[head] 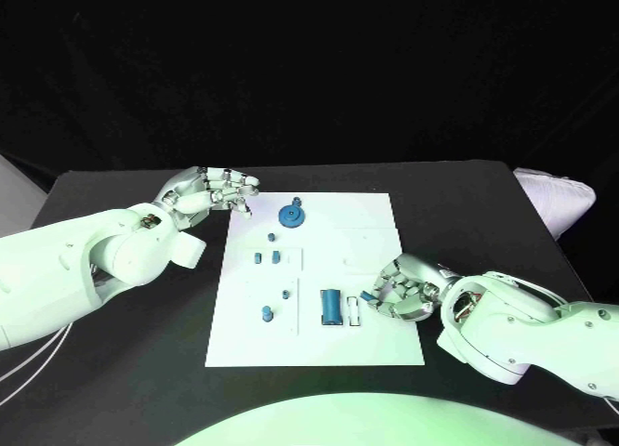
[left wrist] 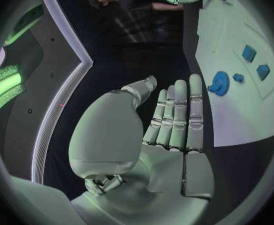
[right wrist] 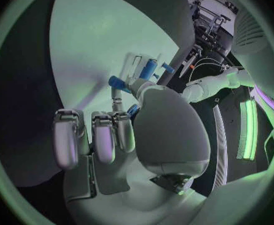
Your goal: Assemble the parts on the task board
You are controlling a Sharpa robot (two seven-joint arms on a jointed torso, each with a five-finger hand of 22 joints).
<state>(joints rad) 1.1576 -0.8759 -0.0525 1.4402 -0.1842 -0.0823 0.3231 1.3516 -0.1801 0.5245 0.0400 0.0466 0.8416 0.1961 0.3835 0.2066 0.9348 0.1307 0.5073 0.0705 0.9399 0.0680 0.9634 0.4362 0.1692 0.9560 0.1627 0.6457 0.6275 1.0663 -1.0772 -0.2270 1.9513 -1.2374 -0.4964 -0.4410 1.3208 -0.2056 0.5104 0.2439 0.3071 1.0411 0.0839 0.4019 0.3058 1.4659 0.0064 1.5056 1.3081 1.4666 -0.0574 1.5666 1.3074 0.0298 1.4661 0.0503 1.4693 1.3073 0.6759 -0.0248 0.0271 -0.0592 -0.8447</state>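
Black table, white task board (head: 376, 209) mid-scene. Your right hand (head: 406, 290) pinches a small blue part (head: 369, 297) at the board's near right, beside the blue cylinder (head: 333, 304). Left hand (head: 209, 192) hovers empty, fingers extended, far left. Risk: shallow pinch, part could slip or tilt at insertion.

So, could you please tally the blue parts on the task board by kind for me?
Gear wheel: 1
Long cylinder: 1
Small pieces: 6
Total: 8 blue parts
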